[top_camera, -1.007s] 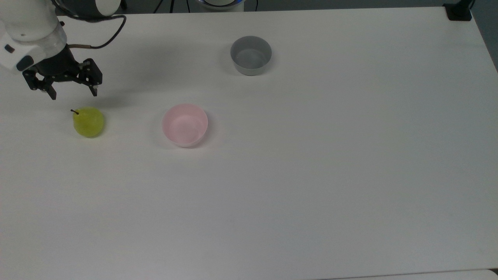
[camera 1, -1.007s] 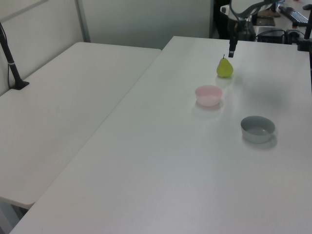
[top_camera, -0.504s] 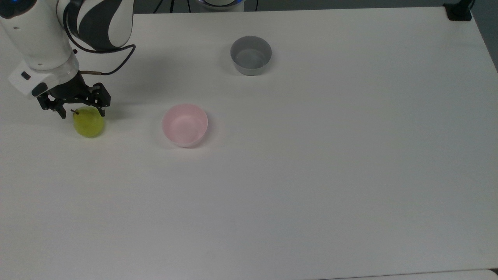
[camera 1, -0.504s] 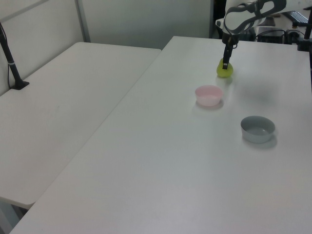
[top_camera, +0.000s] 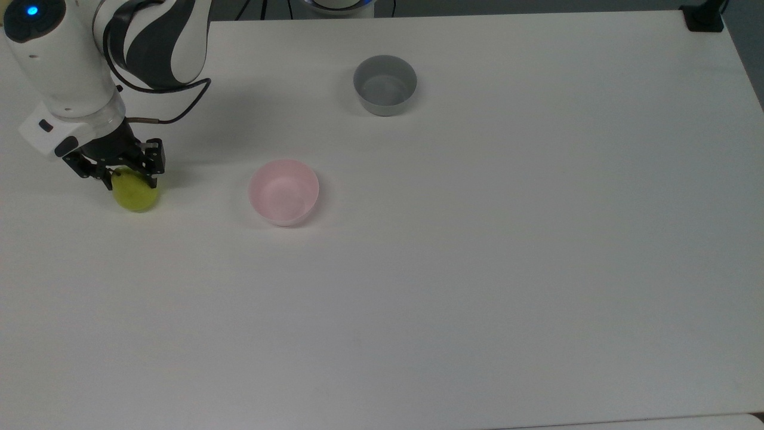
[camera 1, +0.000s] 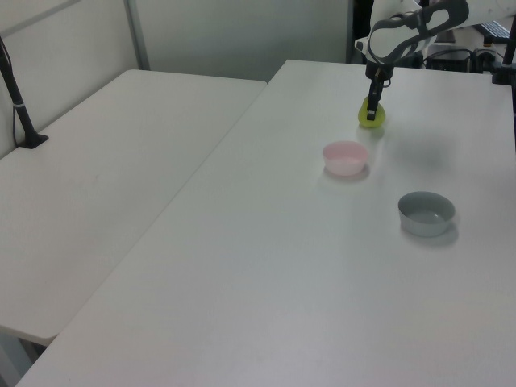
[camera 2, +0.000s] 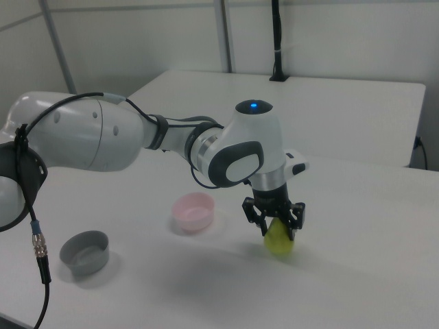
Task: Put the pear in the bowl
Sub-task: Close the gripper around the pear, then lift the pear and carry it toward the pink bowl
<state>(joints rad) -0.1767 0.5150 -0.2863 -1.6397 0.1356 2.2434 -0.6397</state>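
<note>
Table (top_camera: pixel 477 269): white, wide and bare around my work; all objects sit on it.
Arm (camera 2: pixel 103 140): mine, reaching down over the pear near the top view's left edge.
Grey bowl (top_camera: pixel 384 84): well apart from me, toward the top view's upper middle. Not my target.
Pink bowl (top_camera: pixel 283 192): empty, upright, near the pear on the top view's right of it.
Gripper (top_camera: pixel 122 171): my fingers straddle the pear's upper part, one on each side; I cannot tell whether they press it yet.
Pear (top_camera: pixel 136 192): on the table, directly under my hand, lower body bulging below the fingertips in the right view.
Risk: grip sits high on a rounded, tapering fruit; I judge it could squirt out or tip on lifting.
Risk: a loose hold could drop it short of the pink bowl.
</note>
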